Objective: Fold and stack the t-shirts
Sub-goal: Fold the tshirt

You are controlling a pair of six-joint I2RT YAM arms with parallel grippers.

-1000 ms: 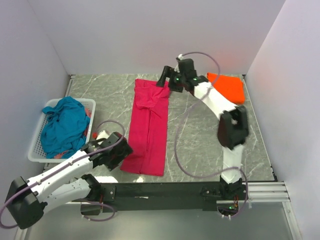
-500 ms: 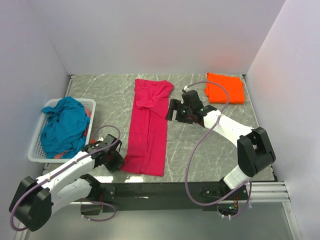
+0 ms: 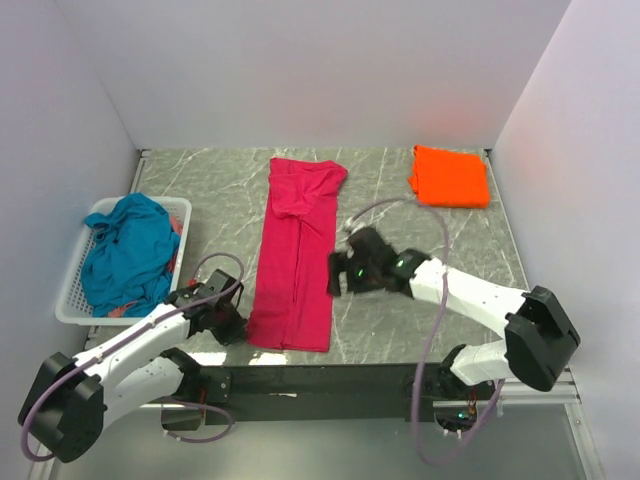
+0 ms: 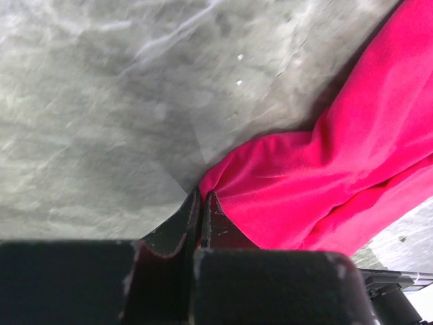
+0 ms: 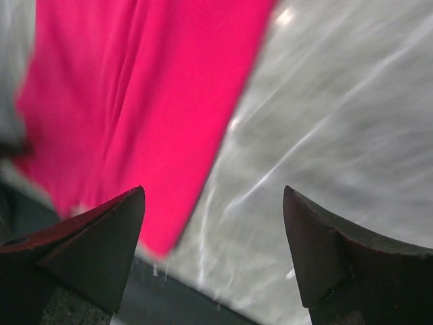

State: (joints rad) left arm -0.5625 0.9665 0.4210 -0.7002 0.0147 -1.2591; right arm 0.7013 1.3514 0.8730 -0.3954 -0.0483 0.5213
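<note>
1. Left claw point(image 3: 236, 322), from the top camera: we see it low at the near left corner of the pink shirt point(image 3: 298, 255), fingers together on the cloth there.
2. In that same view the right claw point(image 3: 335, 275) sits just beside the pink shirt's right edge, about two thirds of the way toward us, fingers apart and holding nothing.
3. We see the pink shirt lying as a long narrow strip down the middle of the bench point(image 3: 400, 205), with its far end rumpled.
4. We find the orange shirt point(image 3: 450, 177) folded flat at the far right corner, well apart from both arms.
5. The teal shirt point(image 3: 125, 250) lies bunched in the white basket point(image 3: 72, 300) at the left edge.
6. From the left wrist, we see the left claw point(image 4: 201, 203) closed, its dark fingers pressed together and clamped on a corner of the pink shirt point(image 4: 325, 176), which spreads away to the right over the grey bench point(image 4: 101, 101).
7. From the right wrist, we see the right claw point(image 5: 213, 193) standing wide, with nothing between its fingers point(image 5: 95, 237).
8. Beyond them the pink shirt point(image 5: 135, 101) fills the left of that view and bare bench point(image 5: 338, 101) the right; the picture is blurred.
</note>
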